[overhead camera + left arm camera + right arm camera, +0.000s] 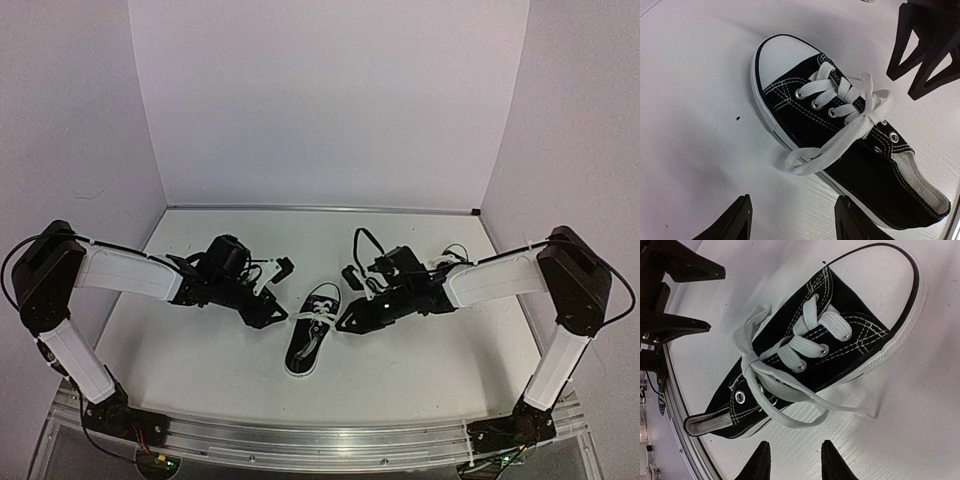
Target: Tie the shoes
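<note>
Currently only one shoe (308,338) is seen in full. It lies sole-down on the surface (190,360), with its toe toward the back wall (320,100) and its heel toward the rail (300,442). A second shoe is partly seen in the top view, behind the right arm.

The left hand (272,312) is held just left of the shoe's lacing and the right hand (350,320) just right of it; neither touches the shoe. In each wrist view the fingers are seen apart with nothing between them, so both hands are recorded as open and empty.

Step in hand, as judged: the laces (832,96) are already drawn into a knot (869,118) near the top eyelets. A left loop (810,157) is draped over the shoe's left side onto the surface. A right loop (782,421) and a free end (840,406) lie off its right side. The bow looks slack, so tightening is taken as pending.

Next move, as judged: each loop should be pinched near its bend and drawn outward from the shoe. The pull should be even, so that the shoe is not dragged.

Room: bare surface is seen left and right of the shoe and beyond its toe. The least margin is behind the heel, toward the rail.
</note>
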